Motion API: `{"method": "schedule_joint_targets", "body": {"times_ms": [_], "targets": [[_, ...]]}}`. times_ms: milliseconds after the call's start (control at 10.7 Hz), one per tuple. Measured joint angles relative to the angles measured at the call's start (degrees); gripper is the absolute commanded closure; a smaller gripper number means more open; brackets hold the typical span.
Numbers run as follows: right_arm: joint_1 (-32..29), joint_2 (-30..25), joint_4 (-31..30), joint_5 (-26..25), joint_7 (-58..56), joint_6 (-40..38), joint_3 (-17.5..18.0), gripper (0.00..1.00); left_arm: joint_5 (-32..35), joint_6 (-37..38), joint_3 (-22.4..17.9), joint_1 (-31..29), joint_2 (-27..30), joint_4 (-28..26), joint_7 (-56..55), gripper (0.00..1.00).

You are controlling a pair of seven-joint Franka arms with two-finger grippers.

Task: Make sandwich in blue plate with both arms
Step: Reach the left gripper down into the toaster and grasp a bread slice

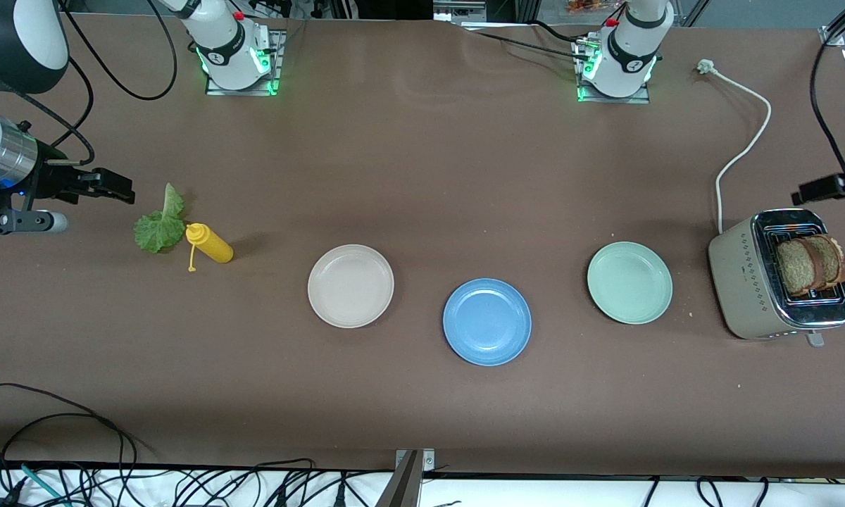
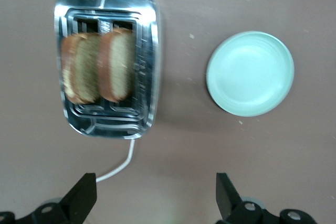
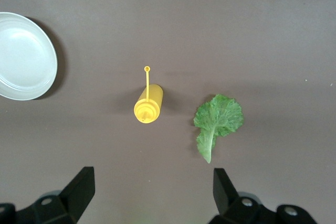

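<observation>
Brown matte desk [image 1: 422, 176], wide and flat, with both arm bases bolted along its edge farthest from the front camera; loose black cables [image 1: 113, 472] hang along the nearest edge. Three plates sit in a rough row mid-desk: beige plate [image 1: 351, 286] toward the right arm's end, blue plate [image 1: 486, 322] in the middle and nearest the camera, green plate [image 1: 629, 282] toward the left arm's end. None carries anything.

Toaster [image 1: 781, 282] stands at the left arm's end, its white cord [image 1: 743, 151] trailing across the desk. Two bread slices [image 1: 811, 263] stand upright in its slots. Lettuce [image 1: 159, 224] lies flat at the right arm's end, near a yellow bottle [image 1: 210, 244] lying on its side.

Left pincer [image 2: 156, 195] hangs over the desk beside the toaster, fingers spread, holding nothing. Right pincer [image 3: 152, 192] hangs over the desk near the lettuce, fingers spread, holding nothing.
</observation>
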State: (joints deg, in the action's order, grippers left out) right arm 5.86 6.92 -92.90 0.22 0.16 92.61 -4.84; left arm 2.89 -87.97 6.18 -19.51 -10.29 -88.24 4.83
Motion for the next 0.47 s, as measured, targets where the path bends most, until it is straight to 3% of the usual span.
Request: {"method": "schedule_joint_targets", "body": {"times_ms": [187, 468], "targets": [[0.01, 0.0, 0.0, 0.0, 0.0, 0.0, -0.03, 0.0, -0.01, -2.47, -0.1, -3.81, -2.12, 0.02, 1.96, 0.0], [0.02, 0.0, 0.0, 0.0, 0.0, 0.0, -0.04, 0.0, -0.01, -9.31, -0.04, -4.89, -4.47, 0.01, 3.88, 0.0]]}}
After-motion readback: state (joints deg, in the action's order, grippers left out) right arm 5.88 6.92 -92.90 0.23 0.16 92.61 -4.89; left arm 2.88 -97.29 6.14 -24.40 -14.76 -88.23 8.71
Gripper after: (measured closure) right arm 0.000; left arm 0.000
